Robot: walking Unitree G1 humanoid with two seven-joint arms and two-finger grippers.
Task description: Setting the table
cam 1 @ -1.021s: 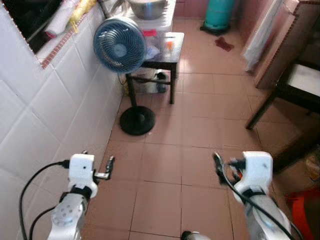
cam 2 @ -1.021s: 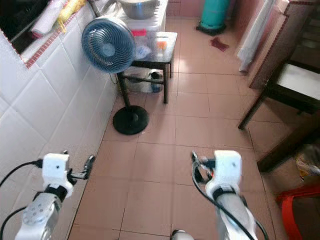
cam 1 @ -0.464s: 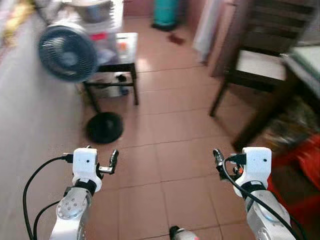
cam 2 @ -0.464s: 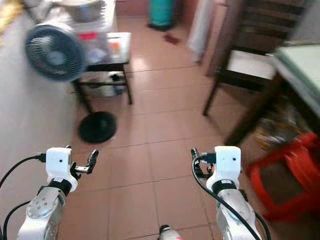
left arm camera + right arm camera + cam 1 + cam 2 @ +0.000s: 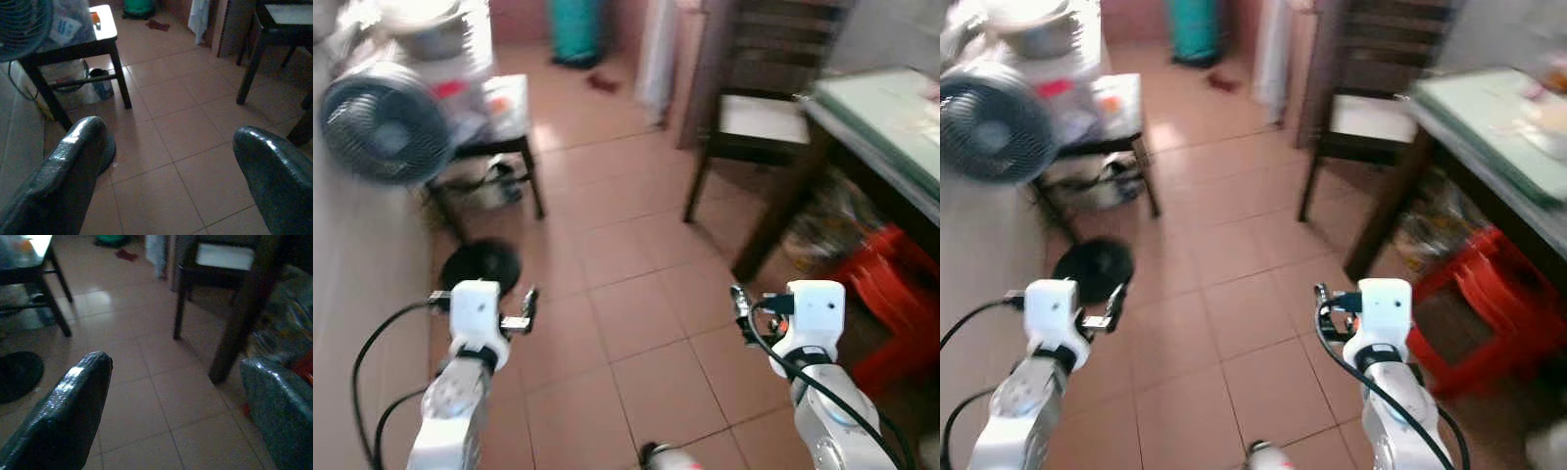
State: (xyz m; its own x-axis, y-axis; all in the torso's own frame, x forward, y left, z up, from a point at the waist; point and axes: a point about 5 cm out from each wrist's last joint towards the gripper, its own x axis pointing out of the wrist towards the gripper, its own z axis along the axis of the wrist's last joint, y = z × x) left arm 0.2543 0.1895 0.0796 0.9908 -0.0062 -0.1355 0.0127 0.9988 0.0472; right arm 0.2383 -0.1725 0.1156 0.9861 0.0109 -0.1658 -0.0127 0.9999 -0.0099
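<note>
I see glossy tile floor (image 5: pixel 636 255), dark wooden chair (image 5: pixel 744 108), red plastic stools (image 5: pixel 891 304), glossy black pincer fingers (image 5: pixel 63 176), and a metal bowl (image 5: pixel 421 24).

We see a terracotta tiled floor (image 5: pixel 626 255), a blue fan (image 5: pixel 382 122), a teal cylinder (image 5: pixel 570 29) and red stools (image 5: pixel 891 304) (blurred), beside a dark-brown chair (image 5: pixel 754 108).

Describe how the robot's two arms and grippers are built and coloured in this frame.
Both arms are silver-grey metal with rounded joints. Each ends in a white boxy wrist block carrying the left gripper and right gripper, each with two long black fingers, glossy and rounded at the tips. A black cable loops from the left wrist block; another runs along the right forearm.
</note>
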